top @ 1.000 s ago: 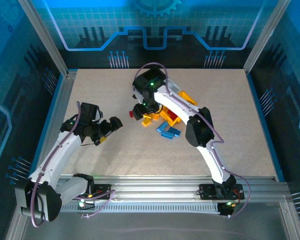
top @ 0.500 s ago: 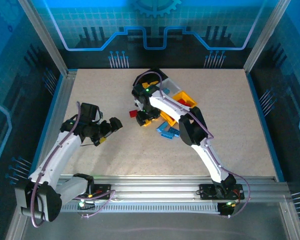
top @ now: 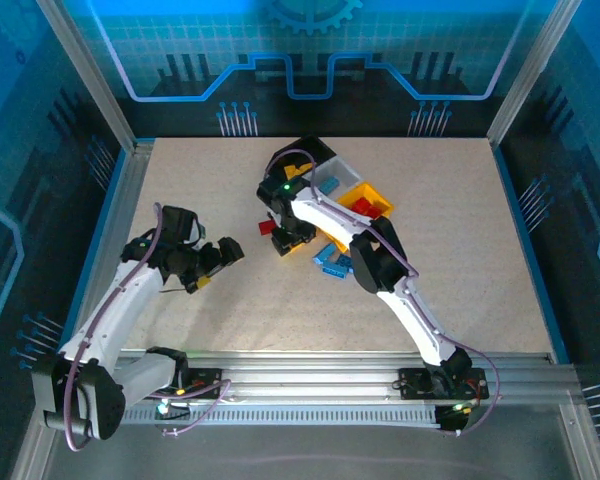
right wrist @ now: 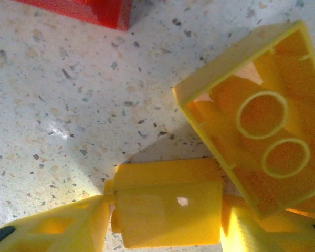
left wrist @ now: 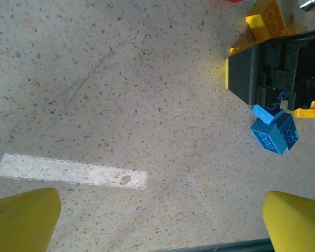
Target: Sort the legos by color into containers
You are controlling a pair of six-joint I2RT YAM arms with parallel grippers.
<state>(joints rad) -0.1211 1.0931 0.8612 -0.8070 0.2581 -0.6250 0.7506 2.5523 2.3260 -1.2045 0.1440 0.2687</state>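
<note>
Speckled table (top: pixel 460 290) inside a blue-lit cage carries the joined containers (top: pixel 313 152) at the far middle, with the loose legos (top: pixel 330 258) heaped just in front. Picking looks to be the step in hand: the right gripper (top: pixel 288 238) sits in the heap, jaws closing on a glossy yellow lego (right wrist: pixel 168 202). Next, probably, comes a lift across to the black bin (top: pixel 358 190). The left gripper (top: pixel 216 262) hovers well apart, jaws wide.
</note>
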